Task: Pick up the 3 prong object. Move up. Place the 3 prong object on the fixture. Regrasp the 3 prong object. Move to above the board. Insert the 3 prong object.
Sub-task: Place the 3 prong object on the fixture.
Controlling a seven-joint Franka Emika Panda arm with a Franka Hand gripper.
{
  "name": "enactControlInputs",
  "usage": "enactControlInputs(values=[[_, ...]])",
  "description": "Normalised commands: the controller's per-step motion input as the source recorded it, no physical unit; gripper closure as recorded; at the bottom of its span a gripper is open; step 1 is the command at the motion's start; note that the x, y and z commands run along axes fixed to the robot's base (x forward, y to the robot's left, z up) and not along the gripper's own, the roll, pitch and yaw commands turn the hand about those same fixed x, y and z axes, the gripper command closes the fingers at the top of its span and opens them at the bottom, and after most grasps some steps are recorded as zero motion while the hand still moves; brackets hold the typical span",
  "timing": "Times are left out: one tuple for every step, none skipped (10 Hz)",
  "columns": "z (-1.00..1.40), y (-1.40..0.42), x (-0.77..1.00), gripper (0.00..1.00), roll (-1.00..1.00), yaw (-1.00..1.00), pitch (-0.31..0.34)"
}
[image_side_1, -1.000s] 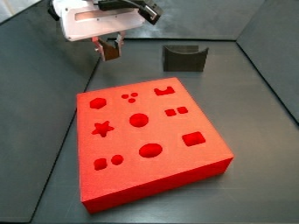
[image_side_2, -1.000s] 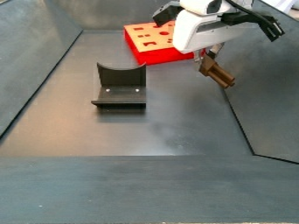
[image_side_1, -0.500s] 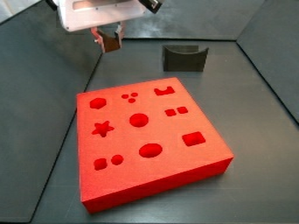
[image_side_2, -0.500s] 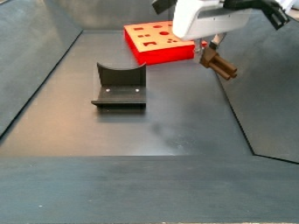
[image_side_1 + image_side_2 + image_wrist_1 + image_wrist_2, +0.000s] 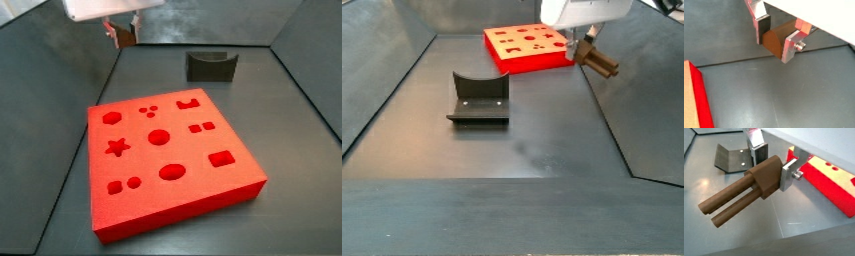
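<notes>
I can read no text, label, brand, number or sign anywhere in these views. My gripper point(image 5: 771, 164), high above the floor, has plain silver finger plates point(image 5: 789, 174) with nothing printed on them, and the small dark reddish-brown wooden block with prongs point(image 5: 741, 198) clamped between them is unmarked. Off to one side of my fingers the large bright red slab with cut-out shapes point(image 5: 167, 160) carries only its holes, and the dark grey notched bracket on its base plate point(image 5: 477, 98) is blank too.
</notes>
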Motion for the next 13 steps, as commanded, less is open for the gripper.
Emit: enactControlInputs(values=[[1.00, -0.01, -0.04, 1.00, -0.17, -0.01, 0.026], [1.00, -0.01, -0.04, 1.00, -0.19, -0.02, 0.026], [0.95, -0.01, -0.04, 1.00, -0.19, -0.02, 0.027], [0.83, -0.01, -0.03, 1.00, -0.20, -0.03, 0.027], [0.71, -0.01, -0.03, 1.00, -0.18, -0.03, 0.029], [0.62, -0.01, -0.02, 1.00, -0.17, -0.03, 0.032], [0.47, -0.01, -0.02, 1.00, -0.15, -0.02, 0.034], [0.40, -0.01, -0.02, 1.00, -0.15, -0.03, 0.032], [0.28, -0.01, -0.02, 1.00, -0.16, -0.03, 0.026], [0.17, 0.08, 1.00, 1.00, 0.01, -1.00, -0.002], [0.13, 0.08, 1.00, 1.00, 0.01, -1.00, 0.011], [0.11, 0.08, 1.00, 1.00, 0.02, -1.00, 0.034], [0.11, 0.08, 1.00, 1.00, 0.03, -1.00, 0.044]])
